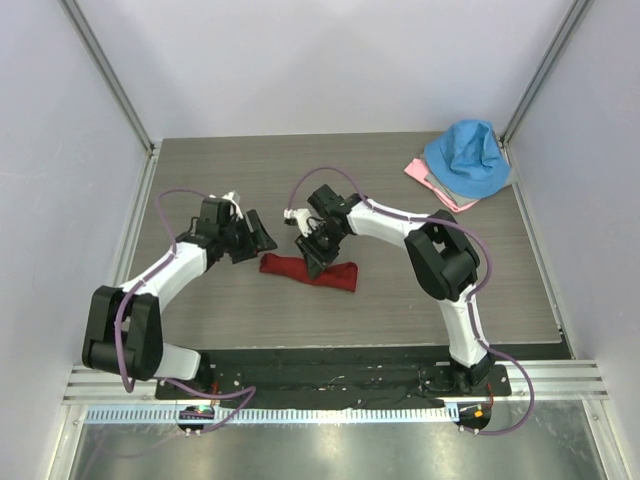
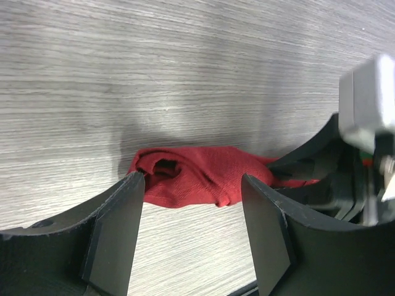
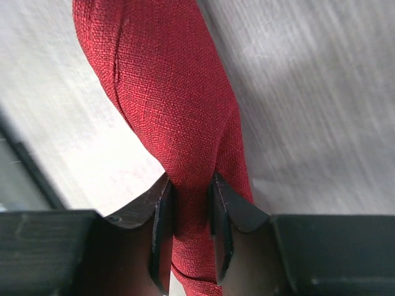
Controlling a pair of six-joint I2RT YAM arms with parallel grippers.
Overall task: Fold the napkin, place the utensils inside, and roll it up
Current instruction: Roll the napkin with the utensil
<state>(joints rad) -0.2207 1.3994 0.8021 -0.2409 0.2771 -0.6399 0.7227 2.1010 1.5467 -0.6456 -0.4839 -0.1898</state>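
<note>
The dark red napkin (image 1: 310, 271) lies rolled into a long bundle in the middle of the table. My right gripper (image 1: 316, 256) is shut on the napkin (image 3: 185, 135), pinching the roll between both fingers. My left gripper (image 1: 258, 236) is open and empty just left of the roll's left end (image 2: 197, 176), which shows beyond its spread fingers. The fork is hidden.
A bright blue cloth (image 1: 466, 160) lies on a pale pink cloth (image 1: 425, 178) at the back right corner of the table. Metal frame rails run along the table's sides and near edge.
</note>
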